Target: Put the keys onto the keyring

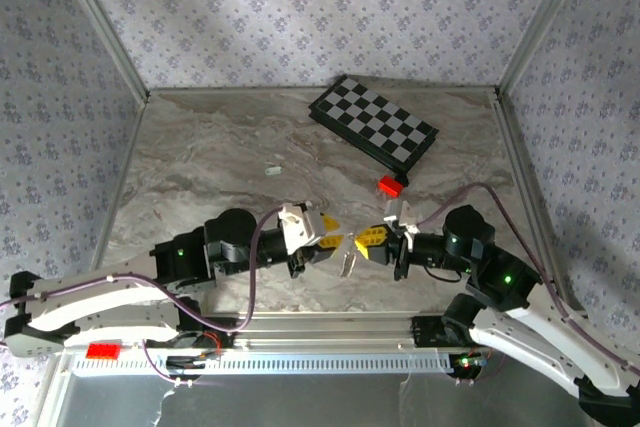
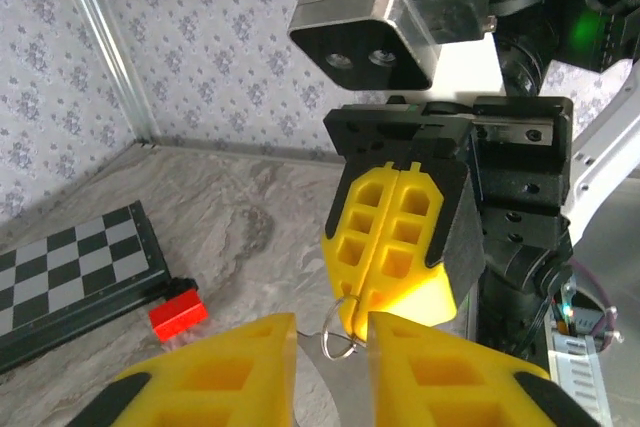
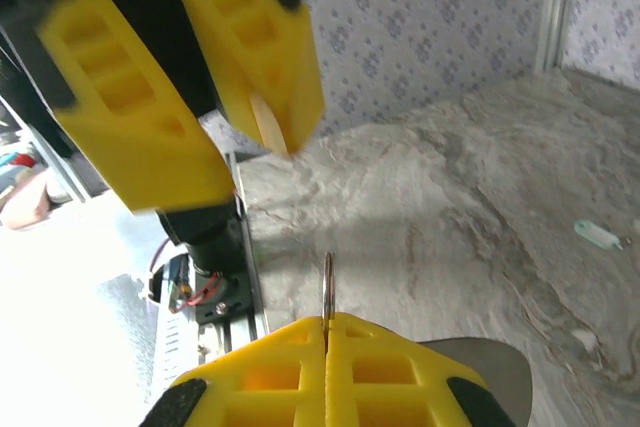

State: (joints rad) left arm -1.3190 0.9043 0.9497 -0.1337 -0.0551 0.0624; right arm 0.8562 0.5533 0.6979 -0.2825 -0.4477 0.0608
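The thin keyring (image 3: 327,287) is clamped in the tightly closed jaws of the right gripper (image 3: 325,325). A silver key (image 2: 338,387) is seen hanging from it, between the jaws of the left gripper (image 1: 335,238), which are held a little apart. A mint-green key (image 3: 598,235) is seen lying on the desk (image 3: 430,197), well away from both.

- fingers (image 2: 400,237): yellow plastic, matt, moulded with square pockets
- keyring (image 2: 340,344): thin bright metal wire
- key (image 2: 338,392): flat grey metal, dull sheen
- desk (image 1: 220,167): smooth marble-look top, low gloss
- red block (image 2: 178,314), lower left: glossy plastic
- chessboard (image 1: 373,124): smooth, slightly glossy
- walls (image 1: 300,7): matt, printed
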